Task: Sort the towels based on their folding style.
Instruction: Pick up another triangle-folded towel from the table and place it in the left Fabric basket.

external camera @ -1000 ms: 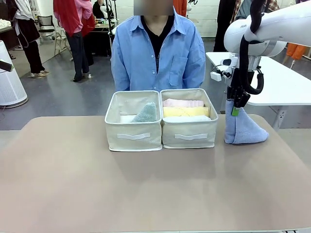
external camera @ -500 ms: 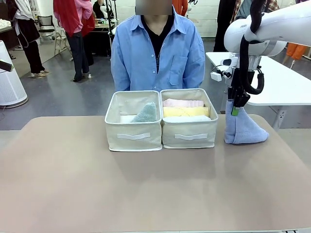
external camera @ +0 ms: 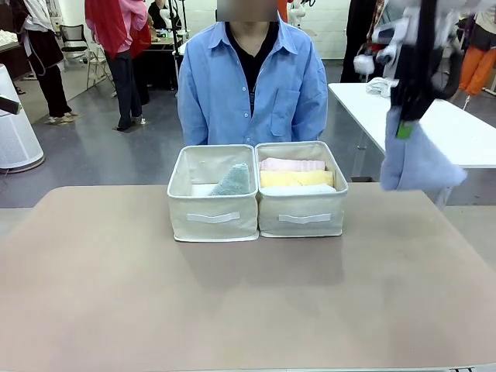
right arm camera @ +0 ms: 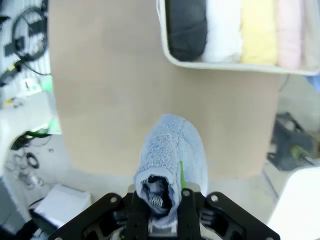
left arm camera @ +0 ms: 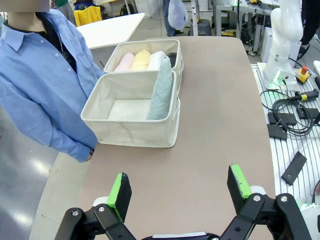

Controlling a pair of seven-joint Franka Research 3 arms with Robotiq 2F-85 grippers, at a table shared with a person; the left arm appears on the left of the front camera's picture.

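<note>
My right gripper (external camera: 403, 128) is shut on the tip of the light blue cone towel (external camera: 419, 164), which hangs in the air above the table's far right edge. In the right wrist view the same light blue towel (right arm camera: 173, 149) droops from the shut right gripper (right arm camera: 162, 197) over bare tabletop. A grey-green cone towel (external camera: 232, 180) leans inside the left bin (external camera: 186, 208). Pink (external camera: 291, 164), yellow (external camera: 296, 178) and white (external camera: 299, 189) rolled towels lie in the right bin (external camera: 267, 213), and a dark grey roll (right arm camera: 186, 25) lies beside them. My left gripper (left arm camera: 179, 187) is open over the table's end, holding nothing.
A person in a blue shirt (external camera: 252, 81) stands at the far side, right behind the bins. A white table (external camera: 457, 132) stands beyond the right edge. Cables and boxes (left arm camera: 287, 117) lie on the floor beside the table. Brown tabletop (external camera: 248, 294) stretches in front of the bins.
My right gripper has closed on the light blue cone and lifted it off the table, up and slightly to the right. The bins and the left gripper have not moved.
</note>
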